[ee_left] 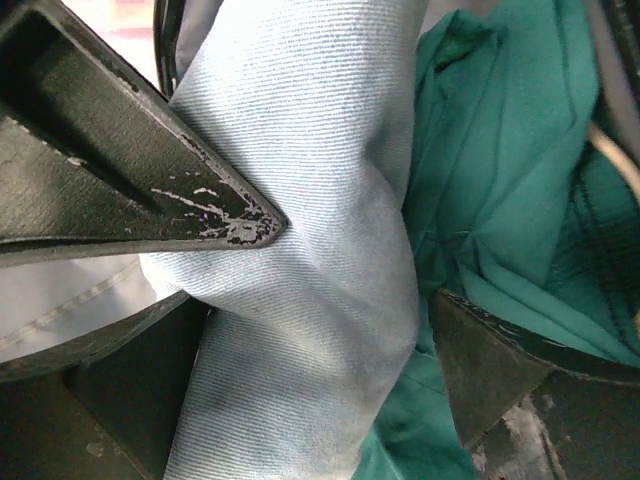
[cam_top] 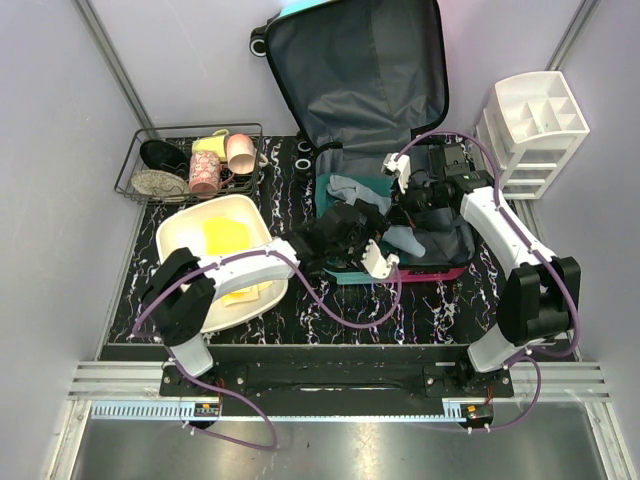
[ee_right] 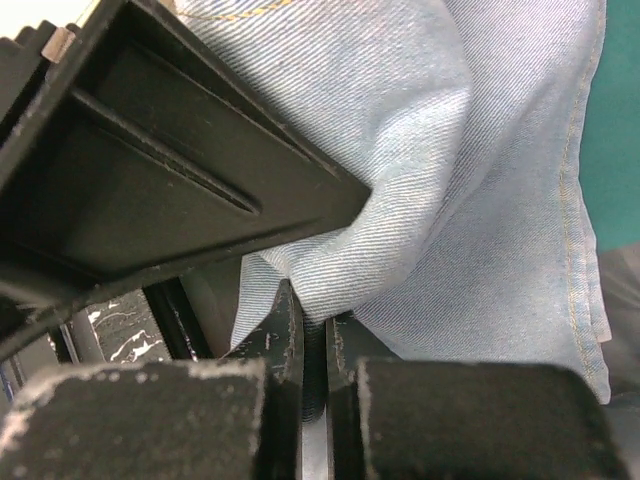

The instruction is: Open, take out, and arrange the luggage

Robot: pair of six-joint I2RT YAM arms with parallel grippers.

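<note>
The luggage [cam_top: 360, 70] lies open at the back of the table, its dark grey lined lid standing up and clothes in the lower half. A light blue denim garment [ee_left: 310, 200] lies over a green garment [ee_left: 500, 180]. My left gripper [ee_left: 315, 330] is open, its fingers [ee_left: 500, 390] spread on either side of a thick denim fold. My right gripper [ee_right: 315, 320] is shut on a pinched fold of the same denim [ee_right: 470, 200]. In the top view both grippers, left [cam_top: 352, 222] and right [cam_top: 412, 195], are down inside the suitcase, close together.
A white tub [cam_top: 180, 235] holding yellow cloth stands left of the suitcase. A wire basket [cam_top: 135, 165] with cups and dishes is at the back left. A white drawer organizer [cam_top: 535, 130] stands at the right. The black marbled mat [cam_top: 300, 300] covers the table.
</note>
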